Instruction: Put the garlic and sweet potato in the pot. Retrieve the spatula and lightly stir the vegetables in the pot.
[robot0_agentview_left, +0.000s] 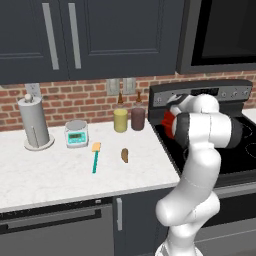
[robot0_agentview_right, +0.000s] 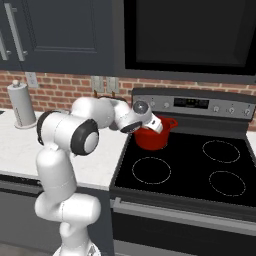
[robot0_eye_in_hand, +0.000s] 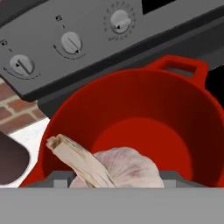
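Cataloguing by view, left base first. Counter (robot0_agentview_left: 60, 165): pale marbled top. On it, the spatula (robot0_agentview_left: 95, 157), teal handle with yellow-orange head pointing toward the wall; the sweet potato (robot0_agentview_left: 124, 155) just beside it to the right, apart from it. Behind them, a small scale (robot0_agentview_left: 76, 133), a paper towel holder (robot0_agentview_left: 35, 123) at the left, a yellow jar (robot0_agentview_left: 120, 120) and a maroon jar (robot0_agentview_left: 138, 118) side by side near the brick wall. The pot (robot0_agentview_left: 168, 121): red, on the stove (robot0_agentview_left: 235, 155), mostly hidden by the arm.

Right base view. Pot (robot0_agentview_right: 151, 138) stands at the stove's (robot0_agentview_right: 185, 175) rear left burner, next to the counter edge. Gripper (robot0_agentview_right: 156, 126) reaches over its near rim; the fingers are hard to make out here.

Hand view. Garlic (robot0_eye_in_hand: 122, 168), pale bulb with a dry stalk pointing up-left, sits between the finger tips at the bottom edge, clamped by the gripper (robot0_eye_in_hand: 118, 179). It hangs above the pot (robot0_eye_in_hand: 131, 113), whose red interior is bare. Stove knobs (robot0_eye_in_hand: 70, 42) line the panel beyond.
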